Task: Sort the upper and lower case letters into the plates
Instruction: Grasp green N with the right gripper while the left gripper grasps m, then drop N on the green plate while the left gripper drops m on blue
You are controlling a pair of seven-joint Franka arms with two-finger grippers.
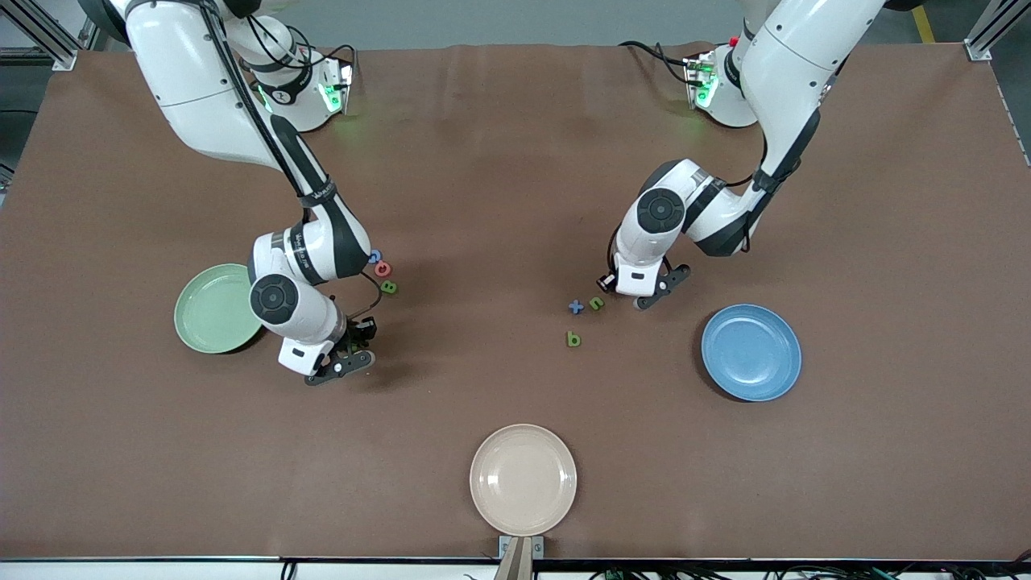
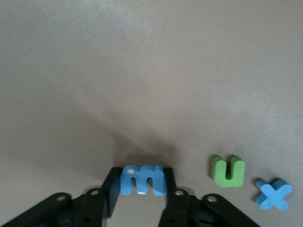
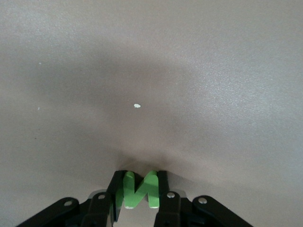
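Table seen from the front camera, twelve o'clock toward the robots' bases: the nine o'clock plate, three o'clock plate and six o'clock plate ring its middle. Just beside the nine o'clock plate, the right gripper pinches the letter N. The left gripper clamps the letter m, with the letter u and letter x beside it and the letter b at their six o'clock.

Left claw clamped low, right claw clamped low
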